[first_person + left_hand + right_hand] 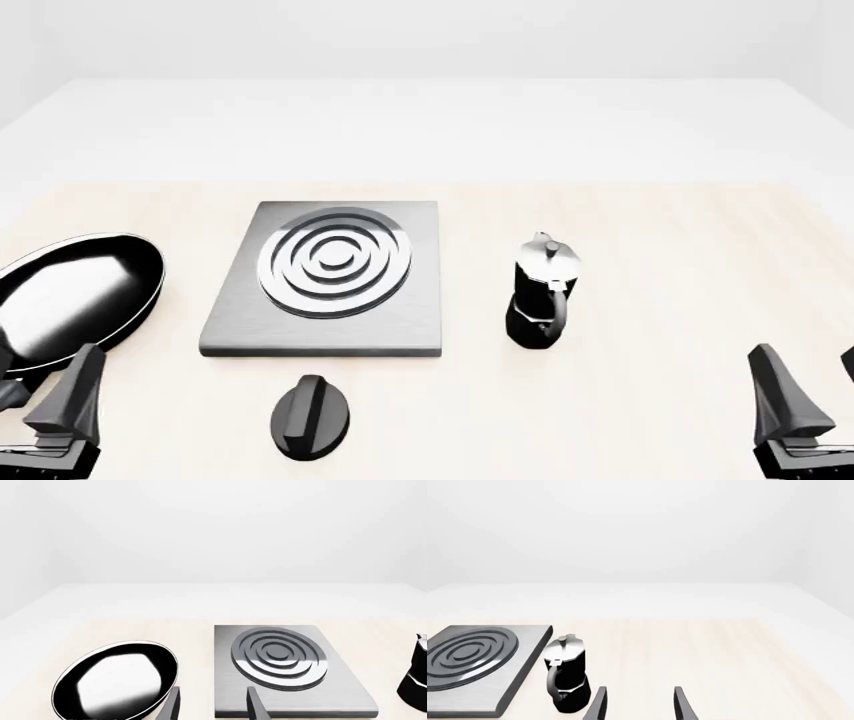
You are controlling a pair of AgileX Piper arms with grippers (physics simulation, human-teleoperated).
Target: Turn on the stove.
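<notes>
Round black ridged knob (pixel 311 416) sits just in front of the flat brushed-grey stove slab (pixel 327 280), fwd-right of my left gripper (pixel 54 415); nearer than right gripper (pixel 814 405); both open, empty.

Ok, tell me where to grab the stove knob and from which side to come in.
Grip the raised ridge across the top of the knob, coming straight down from above, fingers on either side of it. The knob lies flat on the table in front of the stove, so only its ridge offers purchase. The left gripper, open, looks nearest.
</notes>
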